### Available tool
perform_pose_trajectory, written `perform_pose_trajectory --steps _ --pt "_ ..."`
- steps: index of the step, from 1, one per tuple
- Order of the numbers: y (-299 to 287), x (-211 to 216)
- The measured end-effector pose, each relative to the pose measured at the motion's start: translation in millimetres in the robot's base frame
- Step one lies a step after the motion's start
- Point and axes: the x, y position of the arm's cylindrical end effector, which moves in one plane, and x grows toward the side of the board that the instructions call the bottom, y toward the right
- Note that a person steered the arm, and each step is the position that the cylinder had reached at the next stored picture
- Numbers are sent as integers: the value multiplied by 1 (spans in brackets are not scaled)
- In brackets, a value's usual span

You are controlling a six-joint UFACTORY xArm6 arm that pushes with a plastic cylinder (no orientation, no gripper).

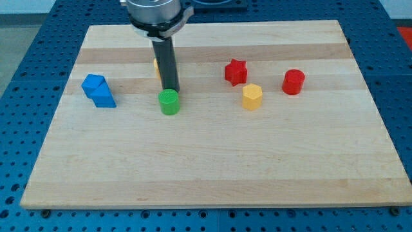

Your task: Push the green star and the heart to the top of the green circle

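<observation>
On the wooden tabletop [212, 161], a blue block [98, 90] sits at the view's left; a red star [235, 71], yellow hexagon [252, 96] and red cylinder [293, 82] stand apart at the right. A yellow heart [156, 67] peeks from behind the rod. The rod stands upright, my tip [170, 89] touching the green circle [169, 102] at its top edge; this end effector has nothing to open or close. I see no green star.

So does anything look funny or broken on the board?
Nothing looks broken or spilled. One oddity: my tip sits just above the green circle, and the rod hides most of a yellow heart. No green star shows.
</observation>
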Motion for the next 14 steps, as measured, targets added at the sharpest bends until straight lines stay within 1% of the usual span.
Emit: perform_pose_trajectory --steps 1,2,3,4,5,6,7,8,10,11,12,13,14 --pt "26 -22" --pt "34 -58" --pt "33 -102" --pt "17 -125" --pt "0 -125" --pt "-35 -125" --pt "-59 -120" --pt "-60 -94" --pt "-60 -13" --pt "-60 -13" --pt "-63 -63" --pt "-18 -57" --pt "2 -43"
